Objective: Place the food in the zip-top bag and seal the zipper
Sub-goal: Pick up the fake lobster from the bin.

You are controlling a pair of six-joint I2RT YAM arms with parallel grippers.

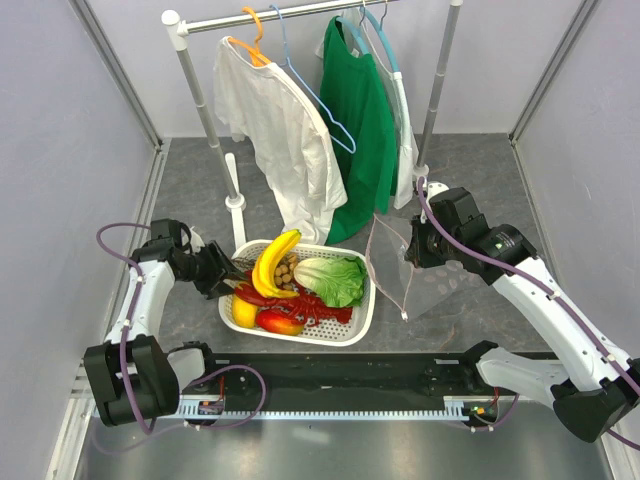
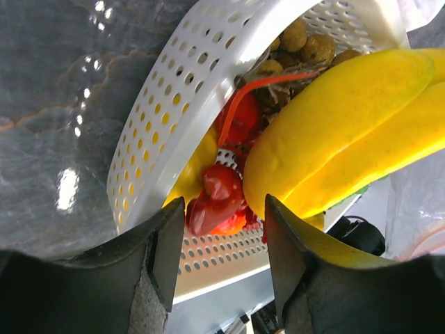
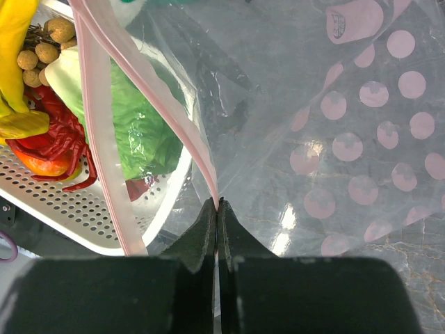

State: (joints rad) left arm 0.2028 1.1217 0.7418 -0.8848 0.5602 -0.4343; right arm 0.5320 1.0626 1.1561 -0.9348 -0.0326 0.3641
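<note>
The white perforated basket (image 1: 362,318) holds the banana (image 1: 271,262), lobster (image 1: 305,305), lemon (image 1: 243,312), mango (image 1: 280,322), longan bunch (image 1: 287,270) and lettuce (image 1: 335,280). My left gripper (image 1: 228,276) is open at the basket's left rim; in the left wrist view its fingers (image 2: 163,243) straddle a red lobster claw (image 2: 215,198) beside the banana (image 2: 334,132). My right gripper (image 1: 413,250) is shut on the pink zipper (image 3: 198,149) of the clear zip-top bag (image 1: 420,270), holding its mouth up to the right of the basket. The bag (image 3: 320,132) has pink dots.
A clothes rack (image 1: 200,90) stands at the back with a white shirt (image 1: 280,130) and a green shirt (image 1: 358,130) hanging just behind the basket. Grey walls close the sides.
</note>
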